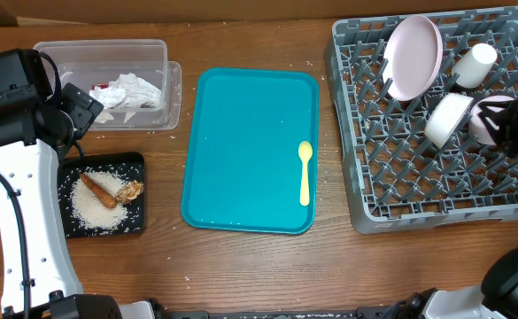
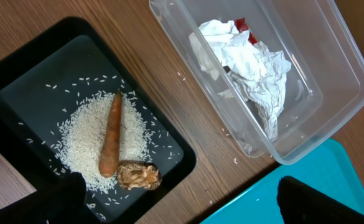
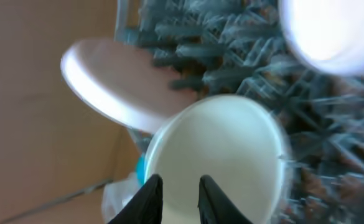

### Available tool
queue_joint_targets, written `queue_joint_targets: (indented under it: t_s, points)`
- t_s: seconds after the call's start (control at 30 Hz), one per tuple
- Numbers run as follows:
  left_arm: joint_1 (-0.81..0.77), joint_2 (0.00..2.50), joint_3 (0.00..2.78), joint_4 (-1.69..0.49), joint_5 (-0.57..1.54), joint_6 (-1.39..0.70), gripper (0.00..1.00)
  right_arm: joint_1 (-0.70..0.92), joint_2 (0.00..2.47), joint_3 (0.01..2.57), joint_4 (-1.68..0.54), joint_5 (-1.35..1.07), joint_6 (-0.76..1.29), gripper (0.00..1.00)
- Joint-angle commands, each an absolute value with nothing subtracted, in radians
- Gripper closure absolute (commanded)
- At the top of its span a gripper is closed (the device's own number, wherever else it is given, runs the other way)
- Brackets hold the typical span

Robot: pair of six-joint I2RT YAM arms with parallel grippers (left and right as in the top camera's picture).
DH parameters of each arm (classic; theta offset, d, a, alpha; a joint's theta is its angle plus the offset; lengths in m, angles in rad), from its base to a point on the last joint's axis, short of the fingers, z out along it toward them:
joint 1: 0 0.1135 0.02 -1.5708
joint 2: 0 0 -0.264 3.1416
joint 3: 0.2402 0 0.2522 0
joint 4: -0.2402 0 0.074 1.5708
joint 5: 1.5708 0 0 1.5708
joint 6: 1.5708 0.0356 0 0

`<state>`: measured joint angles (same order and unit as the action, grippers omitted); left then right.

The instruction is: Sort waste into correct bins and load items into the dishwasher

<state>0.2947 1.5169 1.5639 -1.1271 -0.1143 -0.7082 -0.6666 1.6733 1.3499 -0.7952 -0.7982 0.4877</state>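
R fingers (image 3: 152, 198) barely parted over whitish bowl (image 3: 231, 143) in grey rack (image 1: 418, 190) at right, grip can't be told; pink plate (image 1: 415, 55) stands at rack's far side; L fingers (image 2: 60, 200) spread wide, empty, by black tray (image 2: 38, 81) w/ rice (image 2: 85, 143); yellow spoon (image 1: 305, 173) on teal tray (image 1: 241, 133).

The crumpled napkin (image 2: 250, 68) hides most of the dark-red wrapper (image 2: 242, 26).

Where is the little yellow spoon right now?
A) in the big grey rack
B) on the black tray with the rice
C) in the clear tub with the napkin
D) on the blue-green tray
D: the yellow spoon lies flat on the teal tray, near its right edge.
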Motion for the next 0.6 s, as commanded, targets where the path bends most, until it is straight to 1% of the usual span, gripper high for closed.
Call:
queue_joint_targets:
  t_s: [0.0,0.07,0.13,0.27,0.33,0.47,0.57]
  points:
    - [0.294,1.523,1.566,-1.126,-0.131,-0.726,0.00,-0.670,1.634,1.521,-0.941,-0.448,0.437,0.80]
    - [0.294,1.523,1.566,-1.126,-0.131,-0.726,0.00,-0.670,1.634,1.580,-1.014,-0.379,0.437,0.85]
    - [0.294,1.523,1.566,-1.126,-0.131,-0.726,0.00,-0.668,1.634,1.625,-1.056,-0.375,0.436,0.85]
    - [0.294,1.523,1.566,-1.126,-0.131,-0.726,0.00,-0.635,1.633,1.649,-1.066,-0.437,0.391,0.81]
    - [0.294,1.523,1.566,-1.126,-0.131,-0.726,0.00,-0.589,1.633,1.649,-1.067,-0.415,0.375,0.80]
    - [0.294,1.523,1.566,-1.126,-0.131,-0.726,0.00,-0.456,1.633,1.649,-1.056,-0.278,0.365,0.78]
    - [0.294,1.523,1.566,-1.126,-0.131,-0.726,0.00,-0.345,1.633,1.649,-1.037,-0.183,0.336,0.73]
